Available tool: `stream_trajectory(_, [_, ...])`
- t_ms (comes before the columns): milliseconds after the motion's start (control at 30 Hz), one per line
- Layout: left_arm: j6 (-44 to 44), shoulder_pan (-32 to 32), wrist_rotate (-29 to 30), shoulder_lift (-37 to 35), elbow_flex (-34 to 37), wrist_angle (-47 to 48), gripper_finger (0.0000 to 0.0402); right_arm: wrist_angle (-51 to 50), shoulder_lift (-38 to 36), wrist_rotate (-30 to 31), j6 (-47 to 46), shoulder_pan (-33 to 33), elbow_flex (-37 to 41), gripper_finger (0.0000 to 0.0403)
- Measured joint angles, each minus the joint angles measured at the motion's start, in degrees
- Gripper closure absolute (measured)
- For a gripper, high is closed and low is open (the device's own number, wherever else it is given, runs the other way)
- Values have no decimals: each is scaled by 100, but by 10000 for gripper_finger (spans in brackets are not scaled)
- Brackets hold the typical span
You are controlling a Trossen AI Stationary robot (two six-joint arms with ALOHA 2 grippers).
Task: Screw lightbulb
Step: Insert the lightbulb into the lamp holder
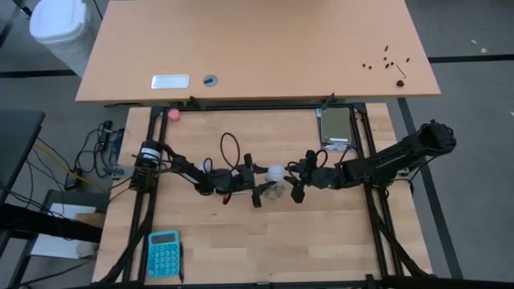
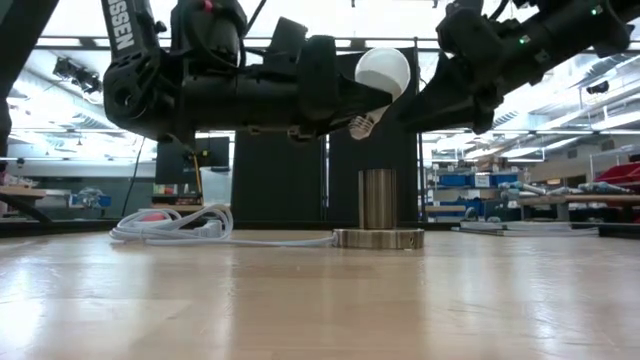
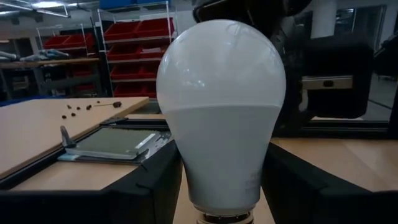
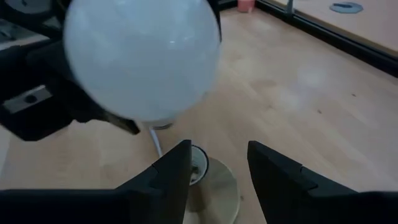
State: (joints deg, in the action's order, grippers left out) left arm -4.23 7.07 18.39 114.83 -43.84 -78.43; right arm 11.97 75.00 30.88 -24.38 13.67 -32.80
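White and frosted, the bulb point(image 2: 382, 72) is clamped at its neck in the left pincer point(image 1: 259, 191) and carried in the air, its axis tilted, globe up and toward the right pincer point(image 1: 299, 181), screw base down. The right pincer stands just beside the globe, fingers apart on nothing. The socket point(image 2: 378, 212) stands upright below the held bulb, on the wooden table point(image 2: 320, 300). A white cord point(image 2: 175, 226) lies beside it. Shelving is seen in the room behind.
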Motion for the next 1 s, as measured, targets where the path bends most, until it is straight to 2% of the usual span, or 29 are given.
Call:
stream_trajectory(500, [117, -36, 17, -2, -69, 749, 199, 188, 278, -33, -94, -38, -4, 235])
stream_trajectory(767, [187, -72, 26, -2, -123, 824, 200, 189, 275, -46, -99, -35, -2, 235])
stream_trajectory(1000, [442, -70, -6, -4, -241, 1439, 200, 148, 275, -58, -142, 73, -4, 235])
